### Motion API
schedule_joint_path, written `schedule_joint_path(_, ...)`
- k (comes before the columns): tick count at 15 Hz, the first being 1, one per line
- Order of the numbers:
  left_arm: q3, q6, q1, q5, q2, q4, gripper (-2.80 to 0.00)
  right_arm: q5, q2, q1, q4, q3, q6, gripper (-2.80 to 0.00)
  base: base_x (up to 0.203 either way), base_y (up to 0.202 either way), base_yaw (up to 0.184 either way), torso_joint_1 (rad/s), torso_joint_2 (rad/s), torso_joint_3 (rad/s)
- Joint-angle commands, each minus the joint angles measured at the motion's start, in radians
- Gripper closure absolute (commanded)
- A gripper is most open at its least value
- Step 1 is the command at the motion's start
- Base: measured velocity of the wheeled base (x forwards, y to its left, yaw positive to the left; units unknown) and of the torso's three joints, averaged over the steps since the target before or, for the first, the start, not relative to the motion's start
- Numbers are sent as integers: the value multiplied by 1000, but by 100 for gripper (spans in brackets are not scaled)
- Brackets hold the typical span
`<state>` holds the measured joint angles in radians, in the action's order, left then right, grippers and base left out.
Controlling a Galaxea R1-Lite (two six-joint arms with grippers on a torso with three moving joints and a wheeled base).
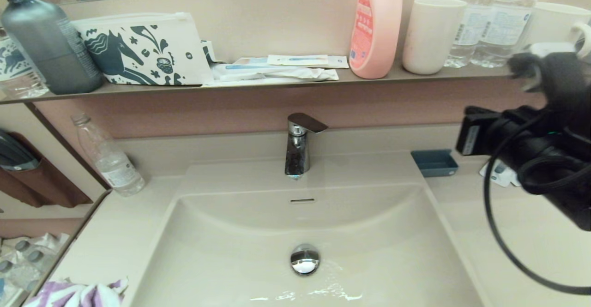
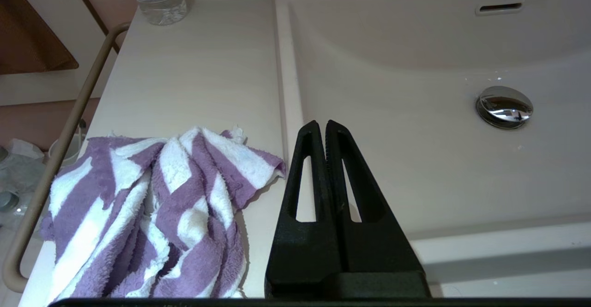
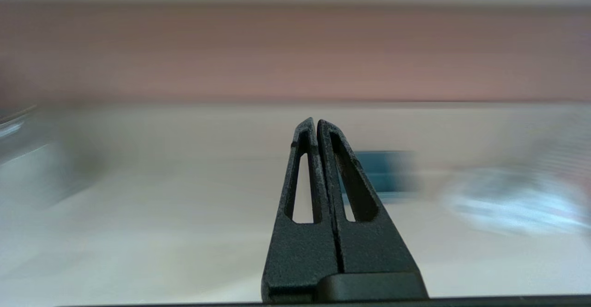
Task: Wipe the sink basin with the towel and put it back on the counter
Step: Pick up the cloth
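Observation:
The purple and white striped towel (image 2: 152,214) lies crumpled on the counter (image 2: 194,76) to the left of the sink basin (image 2: 415,168). In the head view only its edge (image 1: 78,295) shows, at the bottom left corner. The beige basin (image 1: 258,251) holds a chrome drain plug (image 1: 304,259) and some water near its front. My left gripper (image 2: 322,123) hovers shut and empty over the basin's left rim, just right of the towel and apart from it. My right gripper (image 3: 315,121) is shut and empty, raised over the right counter; its arm (image 1: 531,159) shows at the right edge.
A chrome tap (image 1: 299,147) stands behind the basin. A small blue tray (image 1: 434,163) sits at the back right, and a clear bottle (image 1: 108,157) at the back left. The shelf (image 1: 277,84) above carries bottles, a cup, a horse-print pouch (image 1: 143,51) and packets.

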<state>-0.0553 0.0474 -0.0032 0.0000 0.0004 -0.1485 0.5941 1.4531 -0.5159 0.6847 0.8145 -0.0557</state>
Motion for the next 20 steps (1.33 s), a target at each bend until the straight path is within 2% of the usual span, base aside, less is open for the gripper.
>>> schedule_joint_path(1, 0, 0, 0, 0, 0, 0, 0, -15, -186, 218, -18, -55, 3, 0, 0, 0, 0, 0, 0, 0)
schedule_joint_path(2, 0, 0, 0, 0, 0, 0, 0, -52, -260, 299, -36, -84, 8, 0, 0, 0, 0, 0, 0, 0)
schedule_joint_path(4, 0, 0, 0, 0, 0, -1, 0, -136, -413, 379, -107, -137, 17, 0, 0, 0, 0, 0, 0, 0)
schedule_joint_path(6, -1, 0, 0, 0, 0, 0, 0, -188, -565, 393, -270, -161, 23, 0, 0, 0, 0, 0, 0, 0)
schedule_joint_path(9, 0, 0, 0, 0, 0, 0, 0, -221, -769, 356, -507, -176, 25, 0, 0, 0, 0, 0, 0, 0)
schedule_joint_path(11, 0, 0, 0, 0, 0, -1, 0, -202, -885, 349, -624, -174, 27, 0, 0, 0, 0, 0, 0, 0)
schedule_joint_path(12, -1, 0, 0, 0, 0, -1, 0, -153, -941, 346, -663, -175, 30, 0, 0, 0, 0, 0, 0, 0)
schedule_joint_path(14, -1, 0, 0, 0, 0, -2, 0, -72, -1003, 343, -707, -168, 34, 0, 0, 0, 0, 0, 0, 0)
schedule_joint_path(16, -1, 0, 0, 0, 0, -1, 0, -32, -1004, 343, -711, -148, 34, 0, 0, 0, 0, 0, 0, 0)
schedule_joint_path(20, -1, 0, 0, 0, 0, -1, 0, -27, -1058, 450, -712, -158, 32, 0, 0, 0, 0, 0, 0, 0)
